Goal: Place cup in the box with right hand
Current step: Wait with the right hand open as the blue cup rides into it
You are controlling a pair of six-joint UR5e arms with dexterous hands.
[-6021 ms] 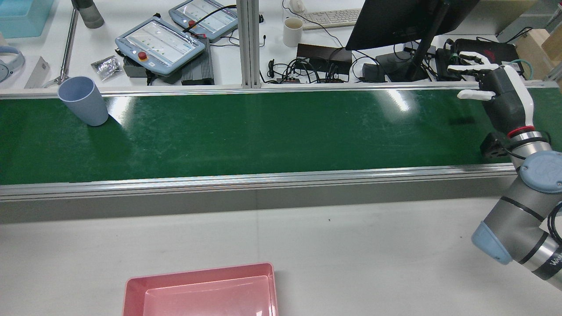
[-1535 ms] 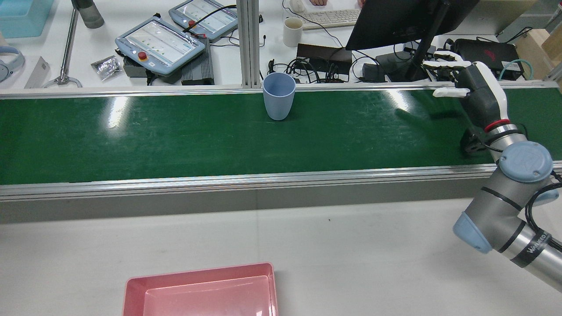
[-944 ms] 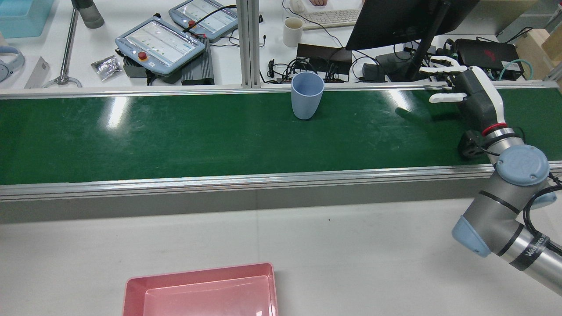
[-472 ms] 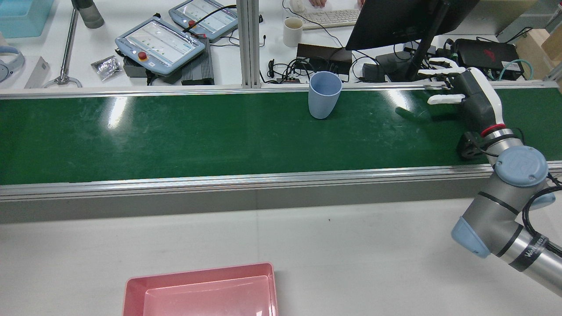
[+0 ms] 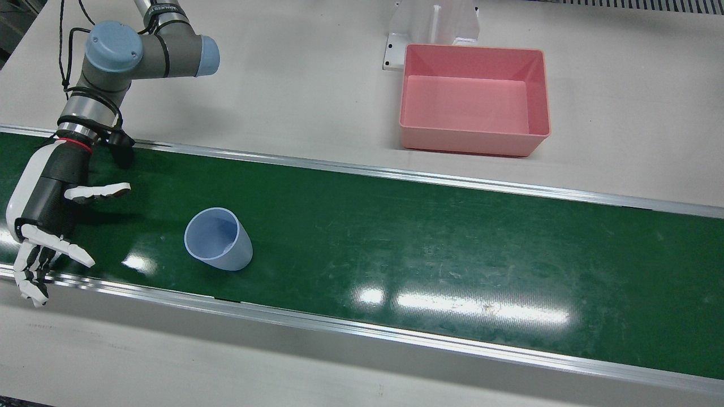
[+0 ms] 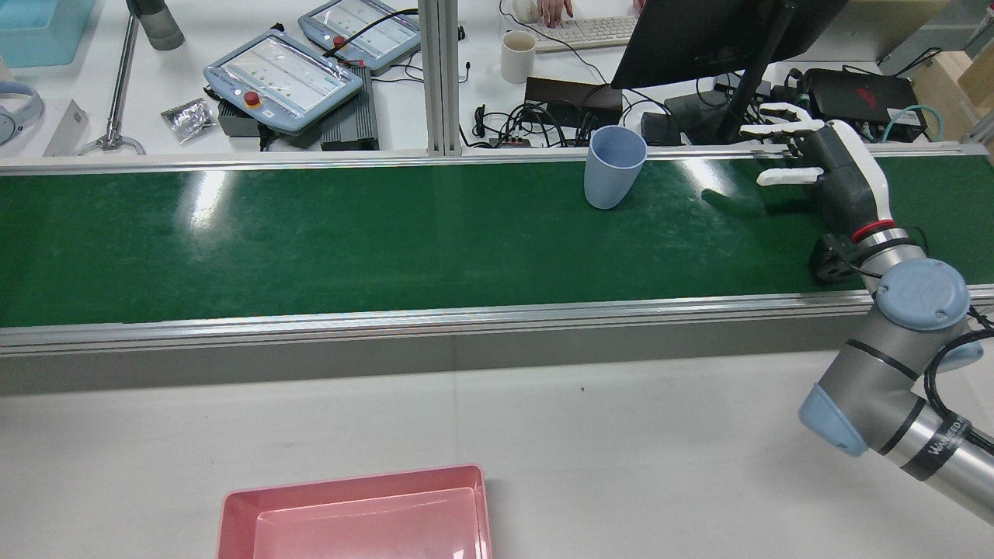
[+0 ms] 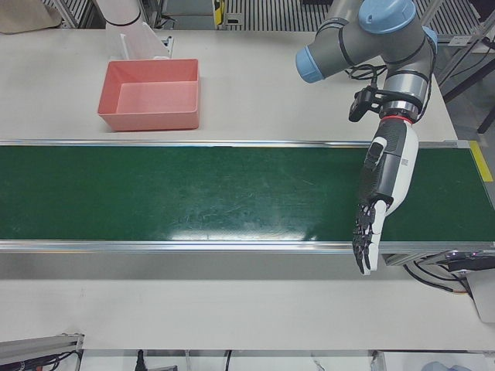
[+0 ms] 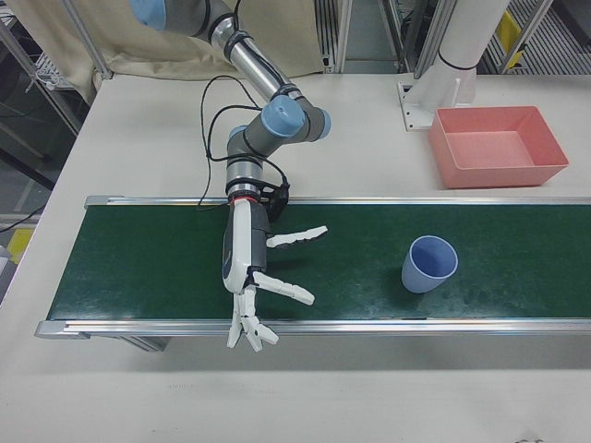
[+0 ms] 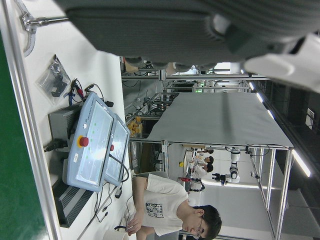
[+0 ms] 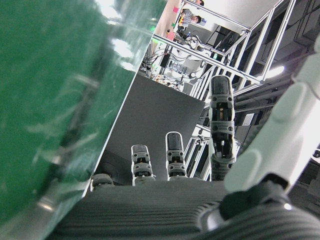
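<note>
A light blue cup (image 6: 613, 167) stands upright on the green belt (image 6: 349, 233), near its far edge from the robot. It also shows in the front view (image 5: 218, 240) and the right-front view (image 8: 429, 265). My right hand (image 6: 823, 159) is open and empty, fingers spread, low over the belt, to the right of the cup and apart from it; the front view (image 5: 48, 215) and right-front view (image 8: 249, 268) show it too. The pink box (image 6: 349, 477) sits empty on the white table on the robot's side. My left hand (image 7: 384, 189) is open and empty over the belt's other end.
Beyond the belt's far rail is a desk with teach pendants (image 6: 283, 74), cables, a white mug (image 6: 517, 56) and a monitor (image 6: 699, 39). A white pedestal (image 5: 432, 22) stands just behind the pink box (image 5: 472, 144).
The cup has travelled right along the belt, from its far left to near my right hand. The right hand shifted left and lower, then stayed almost still.
</note>
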